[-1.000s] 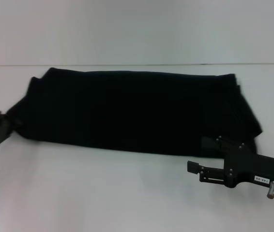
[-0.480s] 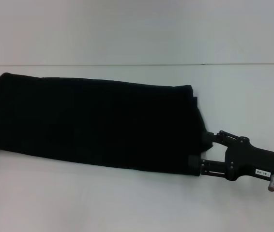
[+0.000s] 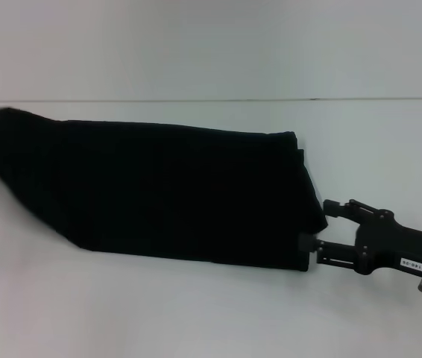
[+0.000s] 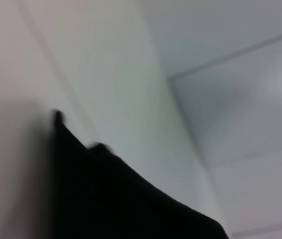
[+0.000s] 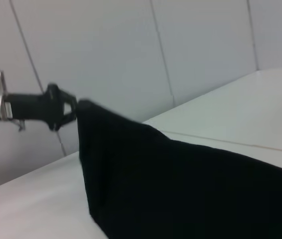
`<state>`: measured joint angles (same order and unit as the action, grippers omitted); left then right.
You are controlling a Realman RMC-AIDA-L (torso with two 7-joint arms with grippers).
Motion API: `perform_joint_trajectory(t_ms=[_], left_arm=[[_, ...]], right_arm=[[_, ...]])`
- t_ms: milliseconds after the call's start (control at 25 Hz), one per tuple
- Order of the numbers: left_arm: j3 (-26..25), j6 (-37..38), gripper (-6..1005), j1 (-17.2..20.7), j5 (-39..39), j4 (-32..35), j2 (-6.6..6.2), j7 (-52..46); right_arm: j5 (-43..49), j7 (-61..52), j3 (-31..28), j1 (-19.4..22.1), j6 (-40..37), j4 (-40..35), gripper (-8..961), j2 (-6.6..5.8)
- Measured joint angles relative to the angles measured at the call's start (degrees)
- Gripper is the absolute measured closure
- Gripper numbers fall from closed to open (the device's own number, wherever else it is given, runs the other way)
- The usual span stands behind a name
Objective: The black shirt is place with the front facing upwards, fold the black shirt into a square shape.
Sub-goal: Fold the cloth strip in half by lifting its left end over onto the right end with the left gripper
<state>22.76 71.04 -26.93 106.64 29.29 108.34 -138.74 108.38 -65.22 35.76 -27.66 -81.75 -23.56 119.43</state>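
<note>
two grippers are working the black shirt [image 3: 166, 190]. in the head view it is lying on the white table [image 3: 196, 313] as a long folded band, its left end lifting; the right gripper [image 3: 317, 231] is open at the right end. in the right wrist view the left gripper [image 5: 61, 110] is pinching the raised corner. squaring it is remaining, judging by this.

Bright, even, diffuse light overhead; only faint soft shadow on the table [image 3: 196, 313] under the black shirt [image 3: 174, 194]. No glare. Slight softness everywhere, strong motion blur at shirt's far left end. Blurred left wrist view; folds lost in blackness.
</note>
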Motion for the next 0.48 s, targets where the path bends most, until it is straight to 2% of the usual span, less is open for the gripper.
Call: perform_joint_trajectory(t_ms=[120,320,440,480], left_arm=[[0.23,2.98,923,-3.95,-1.53,0.25,1.01,0.19],[1.18,4.67,913,-12.04,-1.89,0.24,4.78,2.29],[1.97,4.41,908,-16.35,-1.94,0.06,8.58,4.08],[1.98,3.96,906,-17.81,-2.03,0.06,10.74,5.31]], right_arm=[[-0.02,0.0,-0.5,0.54,0.2,0.0,7,-0.09],[-0.02,0.0,-1.82,1.6,0.3,0.01,7,-0.32],[-0.02,0.0,-2.65,2.34,0.39,0.01,7,-0.66],[-0.02,0.0,-2.94,2.57,0.4,0.0,7,-0.75]])
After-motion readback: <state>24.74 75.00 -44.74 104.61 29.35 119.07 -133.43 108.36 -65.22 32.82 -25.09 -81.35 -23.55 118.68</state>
